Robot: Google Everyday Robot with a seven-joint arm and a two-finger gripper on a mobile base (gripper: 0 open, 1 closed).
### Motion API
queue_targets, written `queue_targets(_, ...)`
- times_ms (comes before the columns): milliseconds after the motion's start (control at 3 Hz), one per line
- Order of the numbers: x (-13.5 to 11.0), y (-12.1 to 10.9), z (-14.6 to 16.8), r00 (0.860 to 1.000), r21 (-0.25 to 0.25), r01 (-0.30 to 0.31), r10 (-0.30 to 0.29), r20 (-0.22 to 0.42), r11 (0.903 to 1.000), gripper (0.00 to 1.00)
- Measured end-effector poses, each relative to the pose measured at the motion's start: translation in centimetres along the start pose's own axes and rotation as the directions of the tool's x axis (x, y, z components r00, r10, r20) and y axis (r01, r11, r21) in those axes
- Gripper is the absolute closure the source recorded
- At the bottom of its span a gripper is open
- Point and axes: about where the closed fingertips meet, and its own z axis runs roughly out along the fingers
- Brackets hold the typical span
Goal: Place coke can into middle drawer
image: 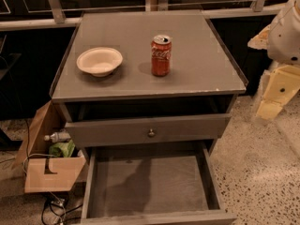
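The coke can (161,55), red with white script and a silver top, stands upright on the grey cabinet top (197,74), right of centre. The middle drawer (150,184) is pulled wide open at the bottom of the view, and its flat grey floor is bare. My arm hangs at the right edge of the view, white above and pale yellow below. My gripper (268,108) is at its lower end, beside the cabinet's right side. It is well to the right of the can, higher than it, and touches nothing.
A cream-white bowl (99,61) sits on the cabinet top left of the can. The upper drawer with a brass knob (151,133) is slightly pulled out above the middle drawer. A cardboard box (49,170) with a bottle and cables stands at the cabinet's left.
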Motion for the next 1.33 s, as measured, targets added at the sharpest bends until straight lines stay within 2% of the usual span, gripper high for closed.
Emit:
queue_targets(667,-0.2,-0.4,0.3,1.000,-0.010,-0.015,0.015,0.019,0.9998,0.00)
queue_targets(1000,-1.2,-2.6,2.7,0.993,-0.042,-0.054,0.058,0.103,0.9977,0.00)
queue_targets(1333,-3.0,-5.4,6.1,0.980,-0.063,-0.083,0.093,0.177,0.9945,0.00)
